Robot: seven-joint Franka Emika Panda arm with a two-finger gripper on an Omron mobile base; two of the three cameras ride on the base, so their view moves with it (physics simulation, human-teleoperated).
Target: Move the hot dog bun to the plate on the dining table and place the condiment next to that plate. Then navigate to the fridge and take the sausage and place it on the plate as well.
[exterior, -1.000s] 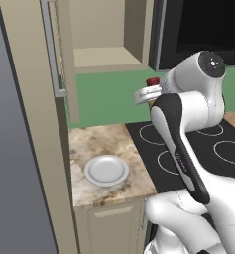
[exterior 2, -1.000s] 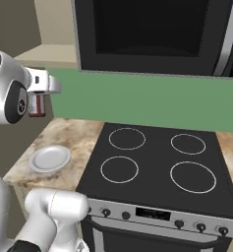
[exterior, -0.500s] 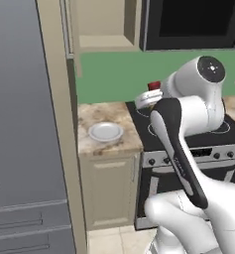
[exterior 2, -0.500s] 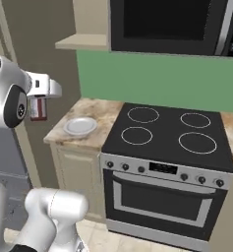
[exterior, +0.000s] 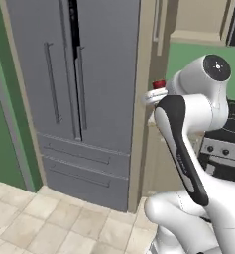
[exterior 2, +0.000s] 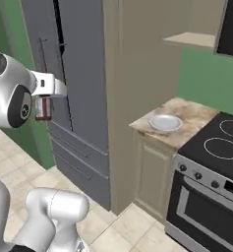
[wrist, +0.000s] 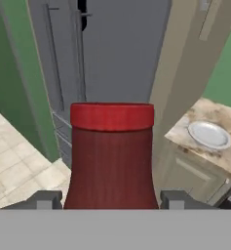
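The tall dark grey fridge (exterior: 84, 94) fills the wall ahead, its two upper doors meeting at a dark seam with long vertical handles, and two drawers below. A cream cabinet panel (exterior 2: 137, 88) stands just beside it on the right. Past that sits the black stove (exterior 2: 211, 167), and between panel and stove a short marbled counter (exterior 2: 187, 110) over a cream cupboard carries a small plain white plate (exterior 2: 165, 122). The gripper (wrist: 112, 200) is held up in front of the fridge, clamped on the condiment (wrist: 111, 156), a dark red bottle with a red cap, one finger on either side of its body.
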